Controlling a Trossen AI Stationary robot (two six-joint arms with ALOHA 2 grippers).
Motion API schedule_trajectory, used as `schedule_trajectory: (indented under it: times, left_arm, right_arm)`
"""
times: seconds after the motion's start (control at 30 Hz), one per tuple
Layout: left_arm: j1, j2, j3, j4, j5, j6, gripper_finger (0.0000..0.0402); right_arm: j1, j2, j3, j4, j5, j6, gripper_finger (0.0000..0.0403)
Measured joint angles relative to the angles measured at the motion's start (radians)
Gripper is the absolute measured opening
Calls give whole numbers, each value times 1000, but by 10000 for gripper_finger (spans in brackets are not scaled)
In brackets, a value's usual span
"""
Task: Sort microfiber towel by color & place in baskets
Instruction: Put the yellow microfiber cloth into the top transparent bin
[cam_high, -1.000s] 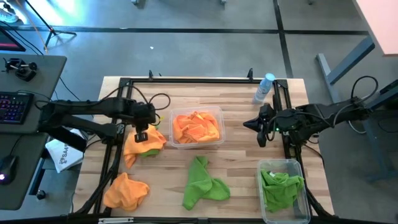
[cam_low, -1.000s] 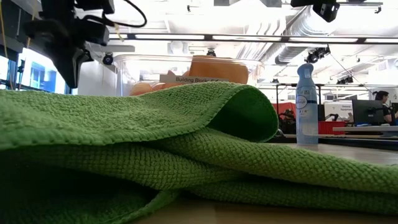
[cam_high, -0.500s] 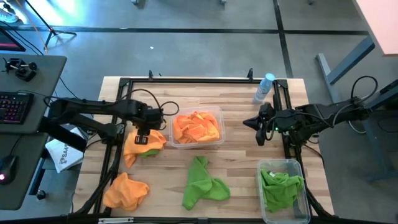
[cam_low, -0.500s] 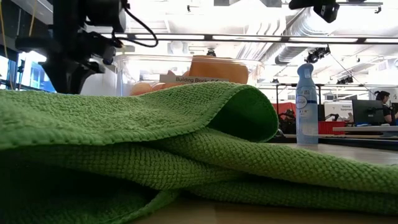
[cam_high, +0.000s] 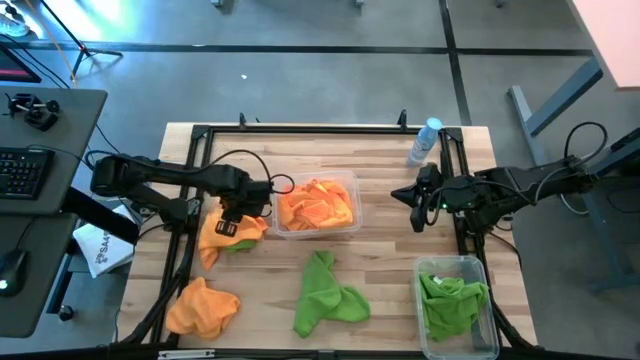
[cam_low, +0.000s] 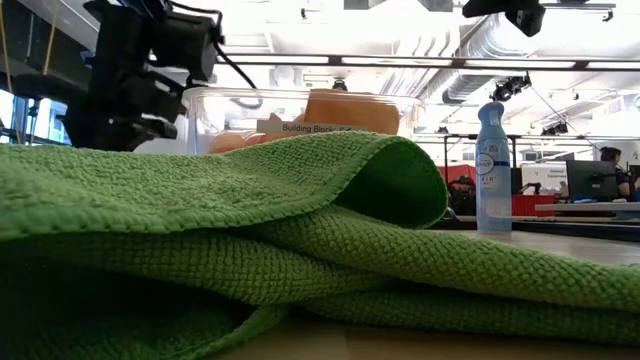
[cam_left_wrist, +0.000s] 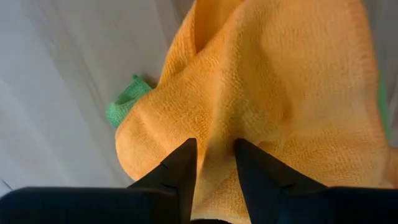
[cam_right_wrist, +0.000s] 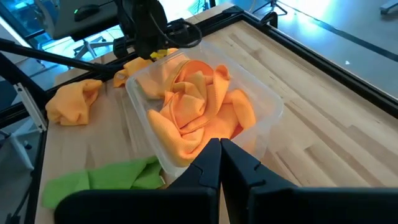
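1. The left gripper hangs low over a crumpled orange microfiber towel on the wooden surface, just beside the orange-filled basket.
2. Its jaws stand a little apart, tips down on the cloth. A raised fold of the orange towel runs up into the gap between them; whether they pinch it cannot be told.
3. A bit of green cloth peeks from under that orange towel, just off to one side of the jaws.
4. The clear basket next to the left jaws holds a heap of orange towels.
5. Another orange towel lies bunched well apart from the left jaws, toward the near edge of the surface.
6. A loose green towel lies between the two baskets; the second basket holds a green towel.
7. The right gripper waits above the surface, jaws together and empty, facing the orange basket; a spray bottle stands near it.
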Motion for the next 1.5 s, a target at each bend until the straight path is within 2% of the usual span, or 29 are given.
schedule_trajectory:
  times: [0.1,0.2,0.27,0.4,0.57,0.73,0.97,1.23,1.5]
  left_arm:
    - [0,23,0,-14,0,8,71]
    - [-2,34,0,-44,0,3,20]
    - [-2,29,0,-68,-2,-27,8]
    - [-7,-21,11,-127,-7,-90,2]
    - [-33,-156,68,-195,-10,-175,1]
    - [-70,-306,179,-237,-24,-299,1]
    - [-123,-457,359,-237,-135,-464,0]
    - [-157,-515,512,-237,-289,-481,0]
    - [-157,-515,631,-217,-387,-436,0]
  right_arm:
    - [0,4,0,0,0,0,0]
    - [0,10,0,0,2,0,0]
    - [0,14,0,-4,10,0,0]
    - [0,21,0,-12,32,0,0]
    - [0,31,0,-11,35,0,0]
    - [0,32,0,-12,38,0,0]
    - [0,32,0,-12,39,0,0]
    - [0,32,0,-12,39,0,0]
    - [0,32,0,-12,39,0,0]
